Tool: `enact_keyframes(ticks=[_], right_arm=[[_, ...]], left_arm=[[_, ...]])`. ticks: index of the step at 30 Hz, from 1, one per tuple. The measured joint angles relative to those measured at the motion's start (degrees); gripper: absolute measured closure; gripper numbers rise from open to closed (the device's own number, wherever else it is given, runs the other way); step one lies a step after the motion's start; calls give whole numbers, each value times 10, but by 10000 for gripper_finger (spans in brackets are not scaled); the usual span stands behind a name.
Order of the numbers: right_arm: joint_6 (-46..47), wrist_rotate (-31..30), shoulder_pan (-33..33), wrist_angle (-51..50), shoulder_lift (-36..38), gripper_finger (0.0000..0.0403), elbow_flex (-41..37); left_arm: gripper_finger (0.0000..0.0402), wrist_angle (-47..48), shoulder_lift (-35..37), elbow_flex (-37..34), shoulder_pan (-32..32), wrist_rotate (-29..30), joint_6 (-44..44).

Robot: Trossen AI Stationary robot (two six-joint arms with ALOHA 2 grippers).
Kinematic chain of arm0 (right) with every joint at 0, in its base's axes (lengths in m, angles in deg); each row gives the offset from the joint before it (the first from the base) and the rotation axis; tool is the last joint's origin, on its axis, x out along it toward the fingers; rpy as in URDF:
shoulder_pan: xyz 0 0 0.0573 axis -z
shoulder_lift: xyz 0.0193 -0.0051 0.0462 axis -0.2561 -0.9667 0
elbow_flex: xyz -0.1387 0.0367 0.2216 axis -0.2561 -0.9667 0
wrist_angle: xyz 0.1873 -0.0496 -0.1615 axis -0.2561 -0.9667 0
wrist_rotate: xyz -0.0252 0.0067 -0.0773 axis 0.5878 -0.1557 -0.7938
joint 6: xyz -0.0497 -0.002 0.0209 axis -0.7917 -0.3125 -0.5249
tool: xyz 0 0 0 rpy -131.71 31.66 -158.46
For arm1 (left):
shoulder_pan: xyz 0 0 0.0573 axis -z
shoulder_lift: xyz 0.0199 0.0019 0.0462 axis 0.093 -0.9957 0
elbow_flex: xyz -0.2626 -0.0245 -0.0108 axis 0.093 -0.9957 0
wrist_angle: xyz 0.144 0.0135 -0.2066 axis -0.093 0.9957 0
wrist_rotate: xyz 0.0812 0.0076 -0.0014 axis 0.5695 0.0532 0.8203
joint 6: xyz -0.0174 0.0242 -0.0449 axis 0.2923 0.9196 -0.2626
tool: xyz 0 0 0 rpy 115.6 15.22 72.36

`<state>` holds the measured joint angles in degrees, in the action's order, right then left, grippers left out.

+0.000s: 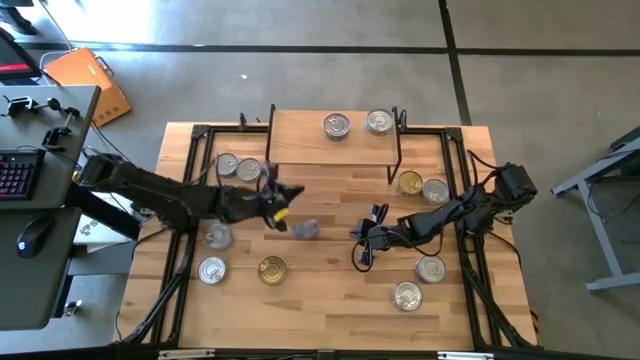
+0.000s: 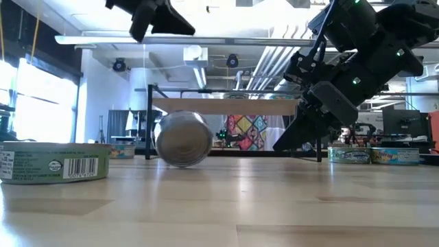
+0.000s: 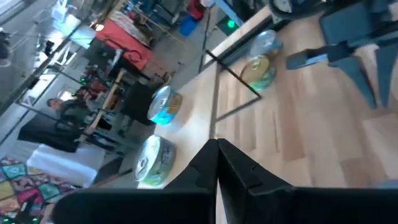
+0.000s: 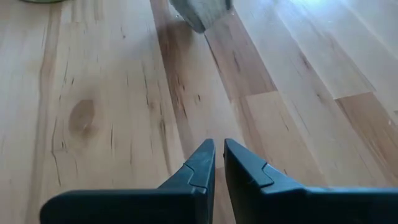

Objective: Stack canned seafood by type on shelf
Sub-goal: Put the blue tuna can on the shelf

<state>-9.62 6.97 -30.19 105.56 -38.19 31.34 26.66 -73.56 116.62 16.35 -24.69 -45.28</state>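
Currently:
left gripper: fingers closed, nothing being held.
right gripper: fingers nearly closed, empty.
rolling tin: is being left tipped on worktop; should be righted before gripping.

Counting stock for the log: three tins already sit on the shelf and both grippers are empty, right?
Not three: the high view shows two tins on the shelf. The left gripper and right gripper are indeed shut and empty.
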Motion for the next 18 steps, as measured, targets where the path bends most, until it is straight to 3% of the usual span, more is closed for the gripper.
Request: enact_keyframes(ticks=[5, 13, 18], right_arm=[[4, 0, 0, 0, 0, 377, 0], [-33, -2, 0, 68, 0, 370, 0], [-124, 71, 8, 139, 0, 317, 0]], left_arm=[[401, 54, 1, 0, -21, -130, -54], [401, 160, -61, 0, 9, -184, -221], [401, 162, -124, 0, 37, -266, -309]])
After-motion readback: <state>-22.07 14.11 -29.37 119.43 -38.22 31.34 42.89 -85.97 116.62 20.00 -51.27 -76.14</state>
